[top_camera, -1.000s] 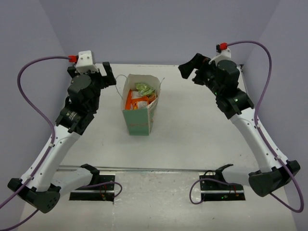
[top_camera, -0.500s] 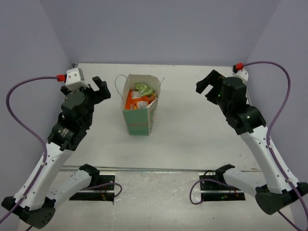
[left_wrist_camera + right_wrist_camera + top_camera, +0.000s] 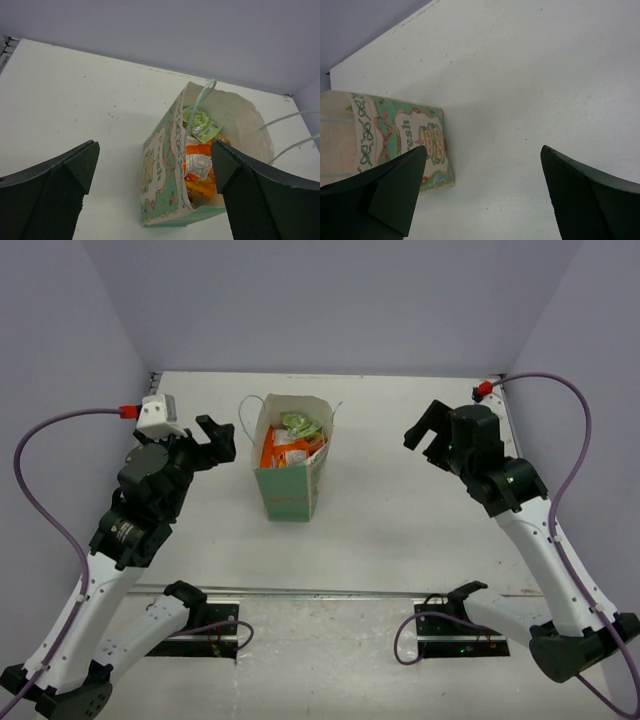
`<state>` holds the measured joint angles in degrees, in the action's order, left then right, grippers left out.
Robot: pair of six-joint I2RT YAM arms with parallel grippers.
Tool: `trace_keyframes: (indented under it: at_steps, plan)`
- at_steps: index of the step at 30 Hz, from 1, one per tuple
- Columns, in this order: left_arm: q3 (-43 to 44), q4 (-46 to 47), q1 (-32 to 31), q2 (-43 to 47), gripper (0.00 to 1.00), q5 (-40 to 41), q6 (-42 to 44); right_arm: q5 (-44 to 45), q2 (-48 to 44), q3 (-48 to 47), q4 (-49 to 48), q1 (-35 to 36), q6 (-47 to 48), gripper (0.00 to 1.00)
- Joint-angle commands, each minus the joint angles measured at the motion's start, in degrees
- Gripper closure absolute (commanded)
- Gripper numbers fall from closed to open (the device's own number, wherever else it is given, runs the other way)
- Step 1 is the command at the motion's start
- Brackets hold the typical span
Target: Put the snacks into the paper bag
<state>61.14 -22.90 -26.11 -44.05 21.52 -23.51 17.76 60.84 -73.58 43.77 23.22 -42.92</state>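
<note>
- Left end effector (image 3: 216, 437) is released and empty beside the paper bag (image 3: 288, 492); right end effector (image 3: 426, 438) is spread wide too, well apart.
- Snacks (image 3: 292, 445) sit inside the upright bag, mid-tabletop (image 3: 400, 520), so the job looks done.

A white table (image 3: 400, 500) fills the scene, its matte top lightly speckled with small dark marks. Plain pale lavender walls close it in: a far wall (image 3: 330, 300), a left wall (image 3: 60, 350) and a right wall (image 3: 590, 320). A metal rail (image 3: 330, 591) runs along the near edge. The light is soft and even, with faint shadows.
</note>
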Motion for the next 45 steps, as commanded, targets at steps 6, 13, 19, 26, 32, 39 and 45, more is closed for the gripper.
trace_keyframes:
  at_steps: [6, 13, 19, 26, 32, 39, 45]
  plan:
    - [-0.1, -2.0, 0.0, 1.1, 0.0, 1.0, 0.2, -1.6, 0.7, -0.4, -0.8, 0.0, -0.4, 0.01]
    - [2.8, -3.2, 0.0, -0.8, 0.0, 2.6, 2.2, -3.1, 2.5, -1.6, -1.1, 0.1, -0.9, 0.01]
    - [2.7, -3.5, 0.1, -0.9, 0.0, 1.7, 1.4, -3.7, 3.0, -2.3, -1.6, 0.1, 0.1, 0.01]
    - [3.1, -3.2, 0.0, -1.3, 0.0, 2.5, 0.8, -4.2, 4.1, -4.1, -0.4, 0.2, 2.0, 0.01]
    - [2.5, -3.6, 0.0, -0.4, 0.0, 4.1, 0.7, -4.8, 5.8, -5.9, 1.6, 0.1, 2.5, 0.01]
    - [2.7, -3.6, 0.0, -0.7, 0.0, 4.2, 1.9, -4.2, 6.4, -6.0, 0.8, 0.1, 2.3, 0.01]
    - [3.6, -3.3, 0.0, -2.0, 0.0, 4.0, 3.3, -4.5, 6.9, -6.4, 0.0, 0.1, 2.3, 0.01]
